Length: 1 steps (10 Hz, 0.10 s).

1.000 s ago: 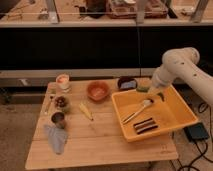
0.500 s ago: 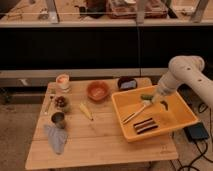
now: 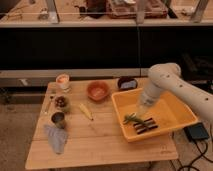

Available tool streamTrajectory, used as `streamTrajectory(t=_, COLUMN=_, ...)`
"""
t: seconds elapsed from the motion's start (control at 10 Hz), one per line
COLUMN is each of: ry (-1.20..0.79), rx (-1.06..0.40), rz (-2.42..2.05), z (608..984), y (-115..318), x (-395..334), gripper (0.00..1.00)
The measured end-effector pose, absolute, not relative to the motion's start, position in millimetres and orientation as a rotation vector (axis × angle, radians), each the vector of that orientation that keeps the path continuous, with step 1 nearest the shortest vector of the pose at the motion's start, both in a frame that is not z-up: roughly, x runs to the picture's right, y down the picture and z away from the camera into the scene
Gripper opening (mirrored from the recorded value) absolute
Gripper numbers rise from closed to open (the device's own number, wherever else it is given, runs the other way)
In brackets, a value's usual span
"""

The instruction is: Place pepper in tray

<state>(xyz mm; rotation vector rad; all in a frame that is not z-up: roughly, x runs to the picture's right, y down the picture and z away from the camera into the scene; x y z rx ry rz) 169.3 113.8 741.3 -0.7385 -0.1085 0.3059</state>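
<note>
The gripper sits well above the tray [image 3: 176, 116], over the left half of it, above the pepper [image 3: 131, 119]. Can't tell how the gripper stands or whether it has hold of anything. That pepper lies on the tray floor next to a dark flat item [image 3: 145, 125]. Over on the wooden table [image 3: 100, 145] there's 1 round orange bowl [image 3: 98, 91], a pale yellow vegetable [image 3: 86, 110] and a grey cloth [image 3: 55, 138].
</note>
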Motion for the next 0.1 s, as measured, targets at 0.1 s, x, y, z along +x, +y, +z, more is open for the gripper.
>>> streamTrajectory(t=0.1, ry=-0.101, rx=-0.760, rz=0.290, z=735.7, y=124.6, x=157.9, gripper=0.80)
